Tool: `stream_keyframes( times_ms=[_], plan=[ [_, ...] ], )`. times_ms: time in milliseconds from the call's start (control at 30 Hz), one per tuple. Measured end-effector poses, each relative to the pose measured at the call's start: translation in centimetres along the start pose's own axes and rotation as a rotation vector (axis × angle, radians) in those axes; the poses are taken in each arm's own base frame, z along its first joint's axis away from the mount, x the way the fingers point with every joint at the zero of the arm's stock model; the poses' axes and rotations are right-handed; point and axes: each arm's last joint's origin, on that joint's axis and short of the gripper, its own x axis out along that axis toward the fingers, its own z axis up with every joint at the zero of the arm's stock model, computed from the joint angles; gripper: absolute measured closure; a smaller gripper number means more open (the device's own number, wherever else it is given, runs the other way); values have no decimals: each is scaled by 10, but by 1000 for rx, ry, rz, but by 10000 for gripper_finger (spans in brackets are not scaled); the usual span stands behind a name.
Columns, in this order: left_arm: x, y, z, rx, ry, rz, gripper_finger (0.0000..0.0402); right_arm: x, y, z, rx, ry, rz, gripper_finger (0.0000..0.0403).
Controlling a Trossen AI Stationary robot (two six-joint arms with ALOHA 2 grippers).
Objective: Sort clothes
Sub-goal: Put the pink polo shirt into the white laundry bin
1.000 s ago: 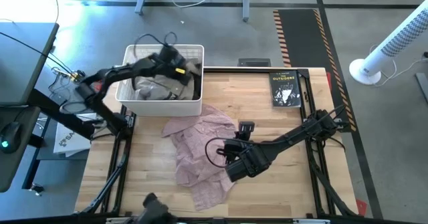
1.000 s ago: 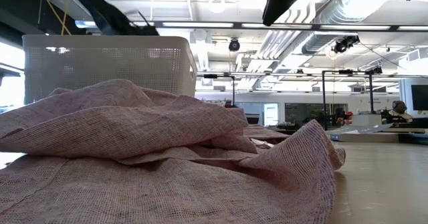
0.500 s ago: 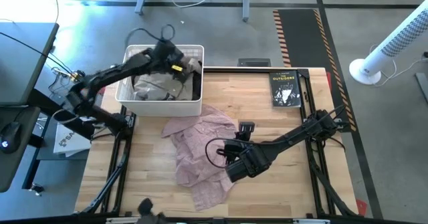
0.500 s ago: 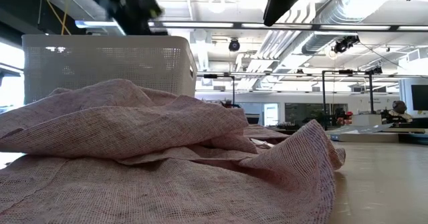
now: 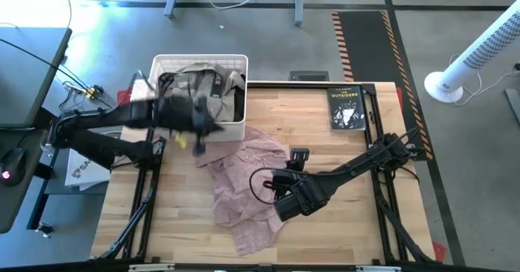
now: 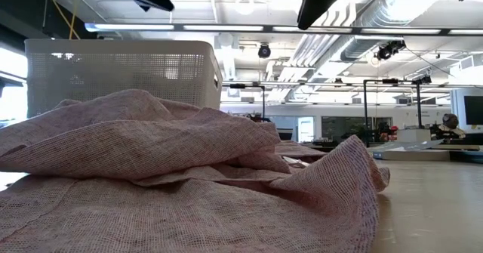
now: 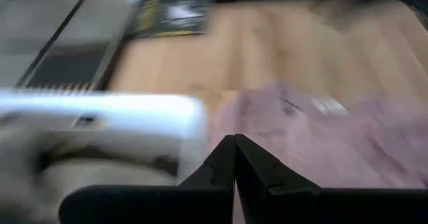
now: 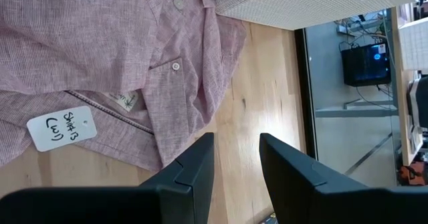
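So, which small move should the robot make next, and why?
Probably the left gripper should open above the pink shirt. It is shut, empty, and hangs at the basket's front edge near the shirt. The shirt lies spread on the table, the only garment outside the basket. The right gripper is open over the wood beside the shirt's edge.

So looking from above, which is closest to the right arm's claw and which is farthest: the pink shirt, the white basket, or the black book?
From the right claw, seen from above:
1. Pink shirt, right beside the claw, at the table's middle.
2. Black book, at the table's far edge on the right.
3. White basket, at the far left corner, full of clothes.
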Motion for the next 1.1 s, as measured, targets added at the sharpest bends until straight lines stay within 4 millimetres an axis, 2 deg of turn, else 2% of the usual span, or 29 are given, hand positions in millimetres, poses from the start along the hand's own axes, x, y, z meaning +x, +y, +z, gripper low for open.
stream_keyframes(
  times_ms=[67,200,300,367,533,733,900,1000,1100],
  plan=[
    [5,-26,-6,101,-2,-27,402,0,0,0,-1,0,0,286],
    [17,-70,-11,167,-61,-85,402,0,-1,-1,-12,11,-5,286],
    [30,-95,-11,202,-69,-135,401,0,-1,-3,-25,26,-8,286],
    [40,-104,-11,215,-43,-105,395,0,-2,-4,-34,37,-9,286],
    [79,-116,-19,271,111,-129,339,-5,-10,-12,-1,89,-16,286],
    [125,-121,-40,284,281,-169,230,-31,-26,-20,85,16,10,286],
    [161,-118,-59,246,388,-174,144,-50,-31,-27,131,-70,-12,286],
    [184,-113,-77,183,487,-217,114,-56,-28,-30,121,-93,-15,286],
    [204,-110,-94,121,573,-288,106,-59,-25,-31,114,-109,-19,286]
  ],
)
